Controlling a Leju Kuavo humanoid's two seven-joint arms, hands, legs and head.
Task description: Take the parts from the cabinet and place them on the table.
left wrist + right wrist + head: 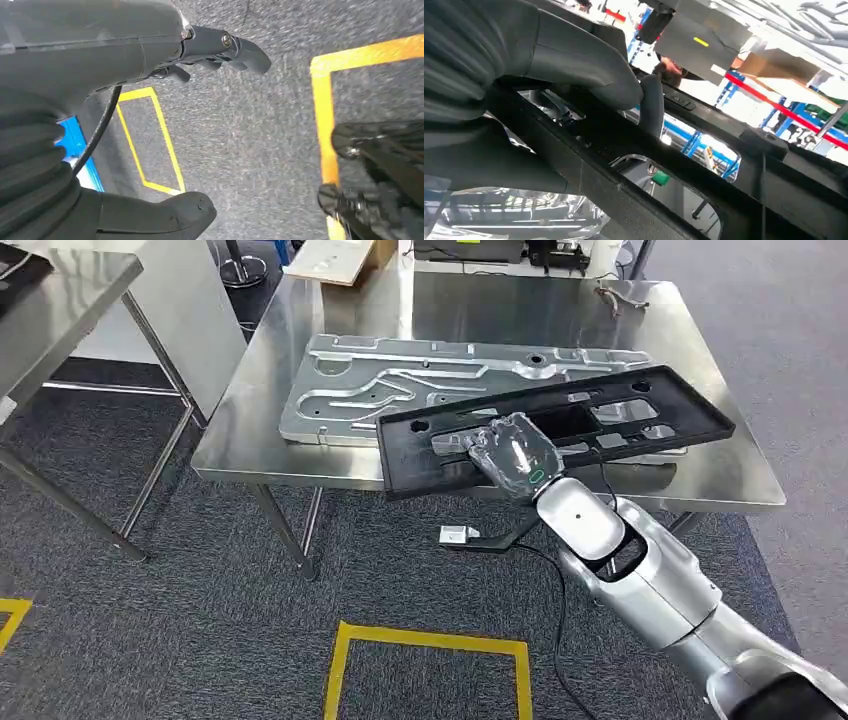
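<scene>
Fingers of the right hand (512, 455) clamp the black frame (600, 425), which hangs tilted over the table's (300, 455) front edge, overlapping the grey plate (400, 390) lying flat there. One part seems delivered; this one is not yet set down. The right wrist view shows the thumb (589, 65) across the frame's bar; the left hand (150, 60) hangs open above carpet.
</scene>
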